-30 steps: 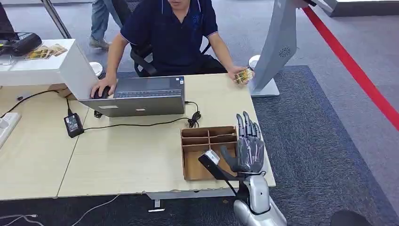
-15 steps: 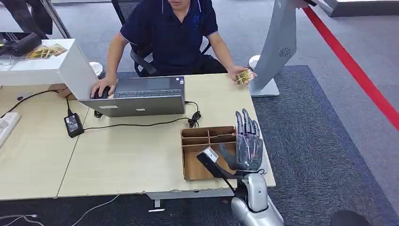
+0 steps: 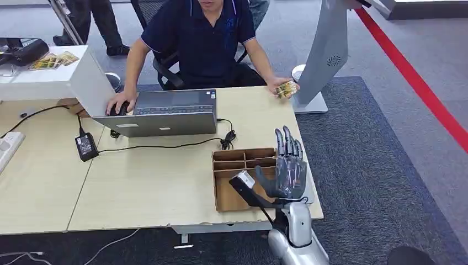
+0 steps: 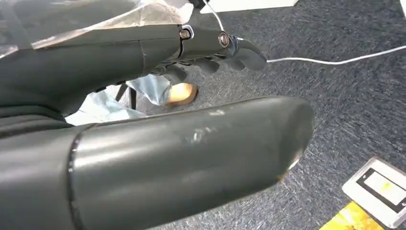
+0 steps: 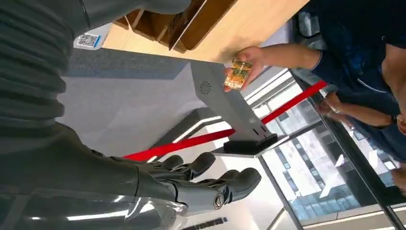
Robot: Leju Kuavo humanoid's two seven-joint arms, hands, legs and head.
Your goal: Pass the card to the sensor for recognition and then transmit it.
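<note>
While its fingers (image 3: 287, 144) spread, right hand (image 3: 289, 175) overhangs table edge (image 3: 310, 182).

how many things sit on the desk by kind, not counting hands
laptop: 1
mouse: 1
power brick: 1
power strip: 1
wooden organizer: 1
total: 5

A light wooden table (image 3: 143, 182) stands on a dark grey carpet (image 3: 364, 165). A red line (image 3: 419, 83) runs across the grey floor on the right. A grey stand (image 3: 325, 55) rises at the far right corner of the table. A white box (image 3: 60, 83) sits far left, and an open laptop (image 3: 165, 113) sits in the middle
</note>
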